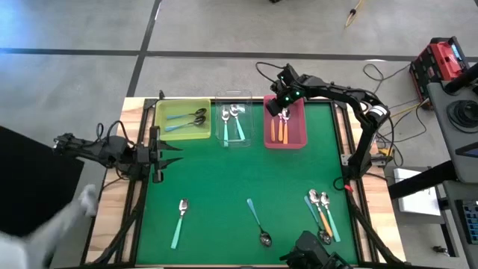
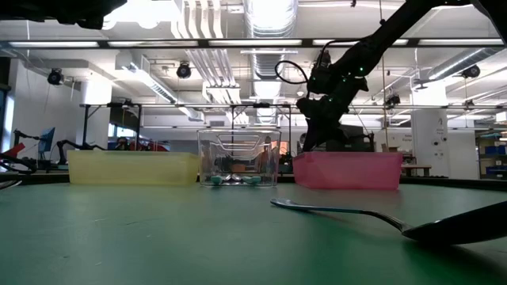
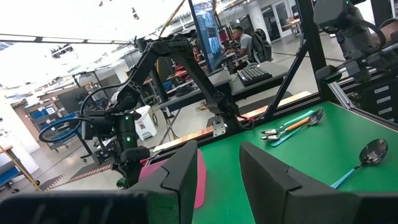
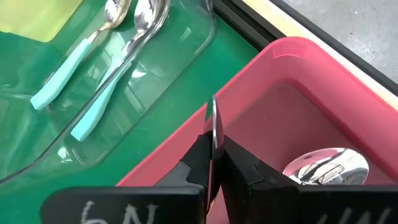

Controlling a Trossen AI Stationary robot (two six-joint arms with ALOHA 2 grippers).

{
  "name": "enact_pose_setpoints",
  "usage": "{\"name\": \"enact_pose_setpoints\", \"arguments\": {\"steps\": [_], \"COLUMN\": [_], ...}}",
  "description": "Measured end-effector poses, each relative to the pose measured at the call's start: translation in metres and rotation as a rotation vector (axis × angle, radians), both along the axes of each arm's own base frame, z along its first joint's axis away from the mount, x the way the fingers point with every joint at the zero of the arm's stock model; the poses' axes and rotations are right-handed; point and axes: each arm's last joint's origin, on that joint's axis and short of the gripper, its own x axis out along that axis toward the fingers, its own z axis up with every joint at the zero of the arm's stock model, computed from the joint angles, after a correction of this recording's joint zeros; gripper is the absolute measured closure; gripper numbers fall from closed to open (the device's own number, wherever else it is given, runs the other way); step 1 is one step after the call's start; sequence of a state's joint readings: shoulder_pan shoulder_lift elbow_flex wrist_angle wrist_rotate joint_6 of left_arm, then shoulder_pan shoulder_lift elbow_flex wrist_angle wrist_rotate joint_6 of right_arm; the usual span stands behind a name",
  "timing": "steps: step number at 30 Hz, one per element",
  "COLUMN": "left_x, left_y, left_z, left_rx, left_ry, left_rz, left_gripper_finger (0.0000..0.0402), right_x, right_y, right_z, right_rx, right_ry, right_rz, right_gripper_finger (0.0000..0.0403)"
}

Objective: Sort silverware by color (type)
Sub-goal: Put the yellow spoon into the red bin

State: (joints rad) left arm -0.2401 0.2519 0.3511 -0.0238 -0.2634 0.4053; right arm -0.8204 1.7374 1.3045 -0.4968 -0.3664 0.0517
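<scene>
The right gripper (image 1: 284, 112) hung over the glossy red plastic bin (image 1: 299, 138) at one o'clock on the green felt table (image 1: 224, 194), fingers pinched on a thin-edged spoon (image 4: 213, 134) held upright. Two orange-handled spoons (image 1: 278, 131) lay inside the bin. The left gripper (image 1: 166, 155) waited at nine o'clock, its fingers parted around nothing. Loose spoons (image 1: 321, 213) lay at five o'clock.

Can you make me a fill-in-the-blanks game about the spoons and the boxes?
1. The right tool hangs over the ___ bin.
2. The clear bin holds two spoons with ___ handles.
3. The yellow bin holds ___ spoons.
4. The left tool holds ___.

Missing words: pink; teal; two; nothing
</scene>
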Motion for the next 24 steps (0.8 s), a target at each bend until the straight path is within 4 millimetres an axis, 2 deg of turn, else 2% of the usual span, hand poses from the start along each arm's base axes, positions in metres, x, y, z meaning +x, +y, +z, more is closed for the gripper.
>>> {"name": "enact_pose_setpoints", "arguments": {"steps": [24], "left_x": [-0.0001], "left_y": [0.0005], "left_z": [0.0], "left_rx": [-0.001], "left_ry": [0.0], "left_rz": [0.016], "left_gripper_finger": [0.03], "right_x": [0.0002], "right_y": [-0.0003], "right_z": [0.0002], "right_rx": [-0.004], "right_ry": [-0.003], "right_rz": [0.0], "right_gripper_finger": [0.039]}}
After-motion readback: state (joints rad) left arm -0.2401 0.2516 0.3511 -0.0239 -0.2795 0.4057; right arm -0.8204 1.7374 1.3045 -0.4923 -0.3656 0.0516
